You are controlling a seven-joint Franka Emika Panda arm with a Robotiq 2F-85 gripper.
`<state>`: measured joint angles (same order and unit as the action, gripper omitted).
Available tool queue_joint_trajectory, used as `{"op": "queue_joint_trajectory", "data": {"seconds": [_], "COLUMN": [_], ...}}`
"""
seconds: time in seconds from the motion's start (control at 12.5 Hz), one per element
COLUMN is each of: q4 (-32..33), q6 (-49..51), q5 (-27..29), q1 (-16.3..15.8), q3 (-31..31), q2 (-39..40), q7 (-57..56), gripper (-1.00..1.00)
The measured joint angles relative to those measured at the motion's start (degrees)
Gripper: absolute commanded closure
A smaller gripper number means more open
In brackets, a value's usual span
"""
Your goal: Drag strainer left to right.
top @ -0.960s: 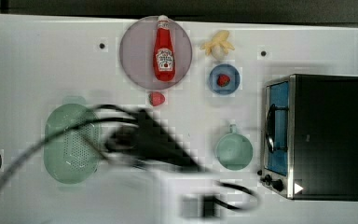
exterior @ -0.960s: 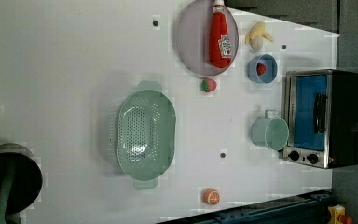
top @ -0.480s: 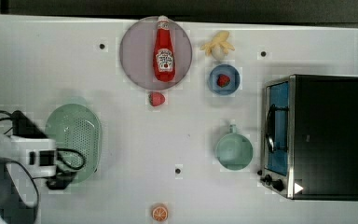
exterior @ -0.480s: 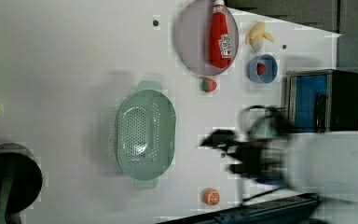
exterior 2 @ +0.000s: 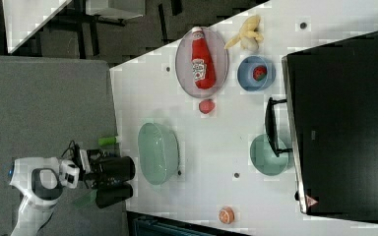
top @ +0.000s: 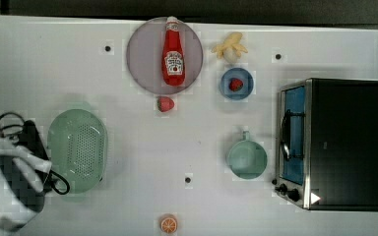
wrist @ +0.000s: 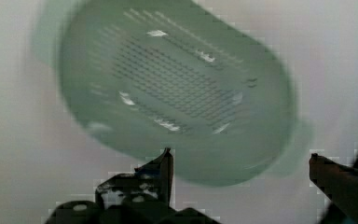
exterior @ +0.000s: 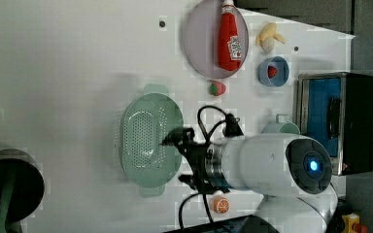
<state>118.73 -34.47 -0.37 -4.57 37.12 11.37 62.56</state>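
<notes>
A: On the white table [top: 128, 206], toward the top view's left, sits the pale mint-green strainer [top: 78, 150], oval, its hole grid facing up.

B: And the arm?

A: Its white wrist and dark hand lie at the top view's left edge, just beside the strainer. In the wrist view the gripper [wrist: 240, 163] has its two fingers spread wide, nothing between them, with the strainer's rim just past the fingertips [wrist: 165, 161].

B: Touching?

A: I can't tell. In the left view the gripper [exterior: 175, 141] overlaps the strainer's rim on the left view's right, but whether it makes contact isn't clear.

B: What else is on the table?

A: A greyish-purple plate [top: 142, 54] with a ketchup bottle [top: 173, 54] lying on it, and a loose strawberry [top: 165, 103] just below the plate in the top view. A peeled banana [top: 230, 47] sits near a blue bowl [top: 226, 86] holding another strawberry. A teal mug [top: 246, 158] stands just beside a toaster oven [top: 339, 142] on the top view's right, well apart from the strainer. An orange half [top: 168, 224] lies near the top view's bottom edge.
</notes>
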Motion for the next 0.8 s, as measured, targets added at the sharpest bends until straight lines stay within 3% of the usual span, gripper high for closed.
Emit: {"op": "queue_joint_trajectory", "data": {"seconds": [0.16,0.4,0.8], "q4": [-0.11,0.00,5.15], "q6": [-3.47,-11.89,-19.84], "q5": [-0.27,-5.74,-6.10], "q1": [0.70,1.27,2.62], "q3": [-0.34,-2.29,-5.51], "q2": [3.84,10.83,19.91], "q7": [6.88,12.25,14.55], "gripper": [-1.00,-1.00,-1.00]}}
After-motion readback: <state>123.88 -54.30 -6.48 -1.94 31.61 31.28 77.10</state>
